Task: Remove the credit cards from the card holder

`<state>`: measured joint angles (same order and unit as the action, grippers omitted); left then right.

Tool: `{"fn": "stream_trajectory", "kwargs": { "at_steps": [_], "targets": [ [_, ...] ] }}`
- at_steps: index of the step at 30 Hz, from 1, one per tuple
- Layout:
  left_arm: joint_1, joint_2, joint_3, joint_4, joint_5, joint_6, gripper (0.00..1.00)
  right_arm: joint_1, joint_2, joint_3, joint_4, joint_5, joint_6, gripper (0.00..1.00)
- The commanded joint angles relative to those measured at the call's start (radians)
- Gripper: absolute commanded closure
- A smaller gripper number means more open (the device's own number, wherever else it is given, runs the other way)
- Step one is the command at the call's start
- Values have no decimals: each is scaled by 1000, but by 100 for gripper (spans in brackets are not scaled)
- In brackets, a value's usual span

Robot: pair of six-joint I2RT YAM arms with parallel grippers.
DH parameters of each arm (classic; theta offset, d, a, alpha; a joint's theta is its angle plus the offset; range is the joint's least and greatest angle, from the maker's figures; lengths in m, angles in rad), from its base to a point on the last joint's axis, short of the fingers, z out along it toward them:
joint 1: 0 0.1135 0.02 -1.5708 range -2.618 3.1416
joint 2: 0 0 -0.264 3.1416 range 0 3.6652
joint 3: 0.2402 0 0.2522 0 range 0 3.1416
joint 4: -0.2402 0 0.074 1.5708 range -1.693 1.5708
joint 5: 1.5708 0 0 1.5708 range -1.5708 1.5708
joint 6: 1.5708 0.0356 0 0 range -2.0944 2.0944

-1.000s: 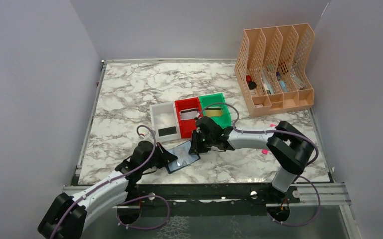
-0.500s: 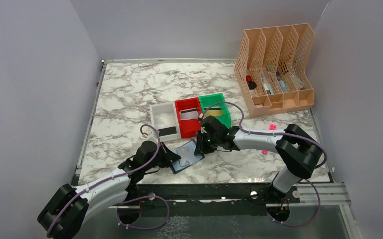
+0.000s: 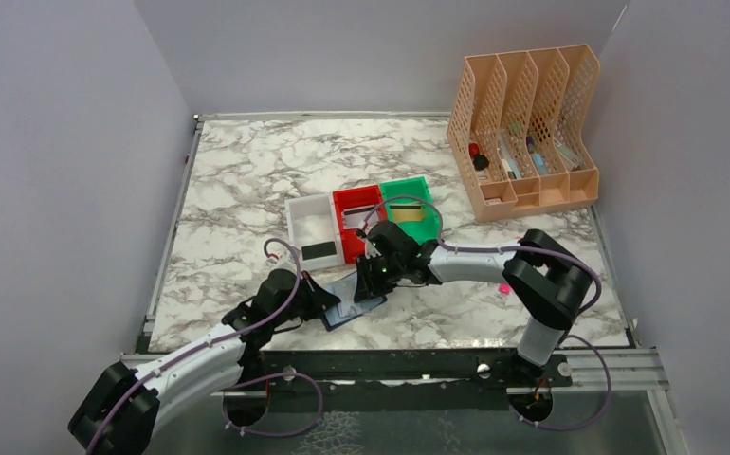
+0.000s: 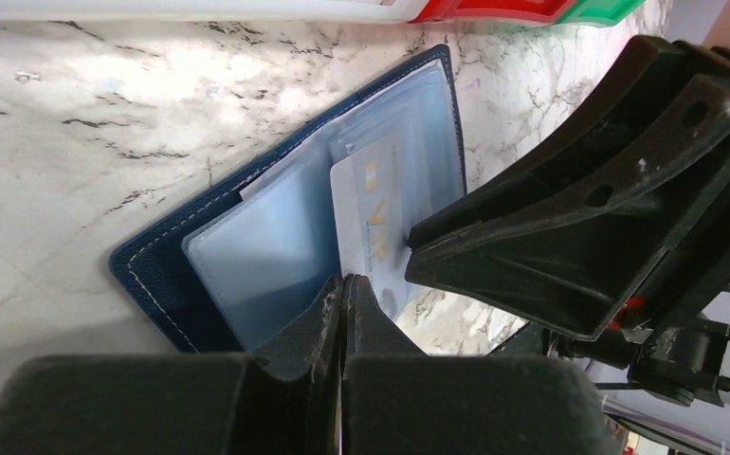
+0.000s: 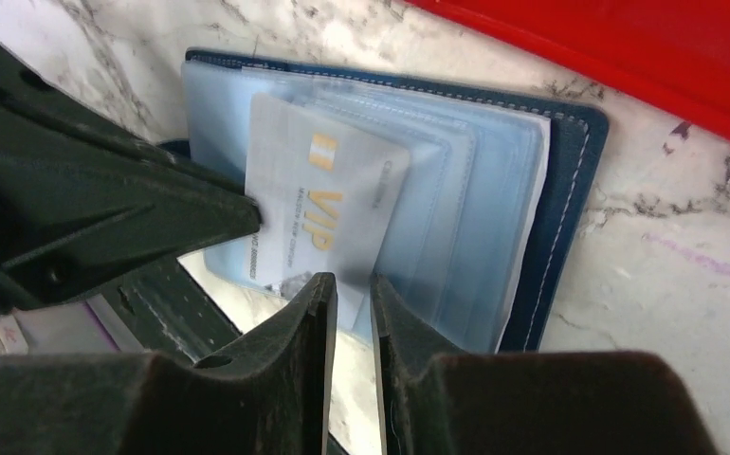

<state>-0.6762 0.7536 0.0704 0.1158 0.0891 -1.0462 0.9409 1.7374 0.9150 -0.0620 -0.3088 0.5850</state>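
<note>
The card holder (image 3: 347, 313), a navy wallet, lies open on the marble near the front edge, its pale-blue sleeves (image 5: 456, 218) fanned out. A silvery credit card (image 5: 323, 204) with gold VIP lettering sticks halfway out of a sleeve. My right gripper (image 5: 350, 284) hovers over that card's free edge, its jaws a narrow gap apart. My left gripper (image 4: 344, 284) is shut, with its tips at the near edge of the sleeves (image 4: 266, 256). I cannot tell whether it pinches a sleeve. Other cards lie in the bins: a black one (image 3: 319, 251), a grey one (image 3: 356, 220) and a tan one (image 3: 409, 214).
White (image 3: 295, 210), red (image 3: 356, 193) and green (image 3: 430, 197) bins stand in a row just behind the card holder. A peach file organiser (image 3: 522, 133) holding small items stands at the back right. A small pink stick (image 3: 503, 287) lies beside the right arm.
The right gripper has moved left and nearer over the card holder, and its jaws have widened slightly. The card holder has shifted a little. The left gripper stays shut on its near side.
</note>
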Motion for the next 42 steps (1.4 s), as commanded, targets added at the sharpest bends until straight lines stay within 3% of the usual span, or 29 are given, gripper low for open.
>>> {"fn": "stream_trajectory", "kwargs": {
  "at_steps": [1, 6, 18, 36, 42],
  "targets": [
    [-2, 1, 38, -78, -31, 45, 100, 4, 65, 44, -74, 112, -5, 74],
    [-2, -45, 90, -239, -96, 56, 100, 4, 69, 16, -136, 224, 15, 74],
    [0, -205, 126, -412, -148, 58, 100, 4, 97, 2, -86, 146, 37, 74],
    [0, -220, 231, -478, -190, 143, 100, 3, -39, 24, -5, -24, 26, 68],
    [0, -197, 202, -440, -162, 127, 100, 4, -18, -26, 130, -149, 90, 66]
  ]
}}
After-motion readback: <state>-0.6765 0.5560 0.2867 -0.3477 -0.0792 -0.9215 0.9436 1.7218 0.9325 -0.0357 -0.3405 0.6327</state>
